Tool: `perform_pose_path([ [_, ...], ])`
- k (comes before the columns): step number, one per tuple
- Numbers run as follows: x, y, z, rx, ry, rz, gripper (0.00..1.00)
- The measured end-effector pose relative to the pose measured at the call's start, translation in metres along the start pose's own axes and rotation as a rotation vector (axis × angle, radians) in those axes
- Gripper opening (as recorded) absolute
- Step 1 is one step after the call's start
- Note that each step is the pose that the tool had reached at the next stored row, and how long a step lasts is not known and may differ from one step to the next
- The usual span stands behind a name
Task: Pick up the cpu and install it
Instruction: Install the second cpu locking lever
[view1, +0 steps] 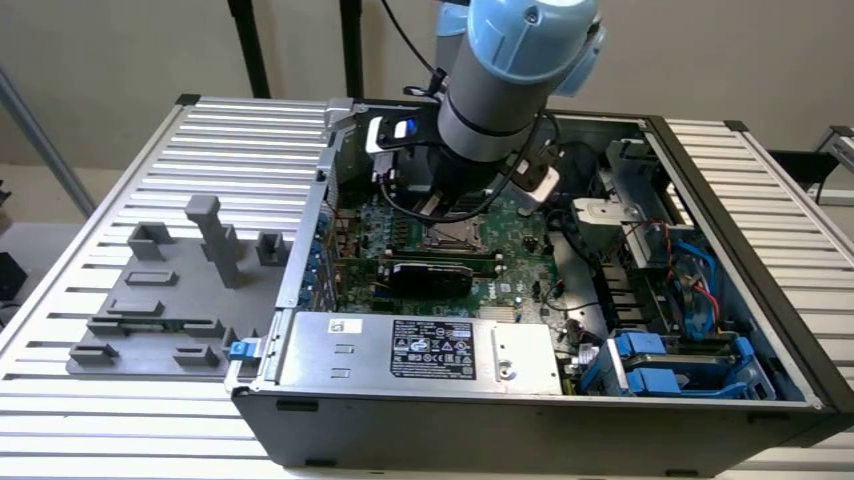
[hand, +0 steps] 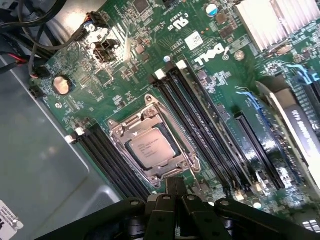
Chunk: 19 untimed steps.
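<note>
On the exterior view's left, outside the case:
Fixture tray: a grey moulded tray (view1: 154, 300) with upright pegs and shallow pockets lies on the slatted table (view1: 94, 390), well apart from the arm. No chip can be made out in its pockets.

Power supply: the silver labelled box (view1: 427, 350) sits at the near edge of the open computer case (view1: 534, 430), with the motherboard (view1: 400, 240) beyond it.

Arm: the blue-and-grey robot arm (view1: 514, 60) reaches down into the case over the board's middle, hiding its own tip in this view.

Socket: in the wrist view the metal socket frame (hand: 150, 145) lies between two banks of black memory slots (hand: 200, 125).

Cpu: the cpu (hand: 149, 146) lies flat inside that frame, its silvery top facing up, seemingly already seated, though the retaining frame's latch state is hard to judge.

Gripper: the gripper (hand: 172, 200) shows as black fingers (hand: 176, 187) at the edge of the wrist view, drawn fully together with nothing between them.

Key relation: the chip lies just ahead of the fingertips and below them, apart from them; it is square, so no long axis governs the approach.
</note>
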<state>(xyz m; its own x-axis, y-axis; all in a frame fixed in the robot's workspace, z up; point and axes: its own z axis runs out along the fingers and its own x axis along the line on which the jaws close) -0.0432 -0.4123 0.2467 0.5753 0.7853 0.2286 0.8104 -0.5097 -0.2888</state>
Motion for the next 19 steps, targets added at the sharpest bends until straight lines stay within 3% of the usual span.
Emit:
perform_pose_path([
  [8,-0.009,0.0021,-0.0061,0.0011,-0.0004,0.003,0.11],
  [19,-0.016,-0.0012,0.0071,-0.0061,-0.0021,0.017,0.11],
])
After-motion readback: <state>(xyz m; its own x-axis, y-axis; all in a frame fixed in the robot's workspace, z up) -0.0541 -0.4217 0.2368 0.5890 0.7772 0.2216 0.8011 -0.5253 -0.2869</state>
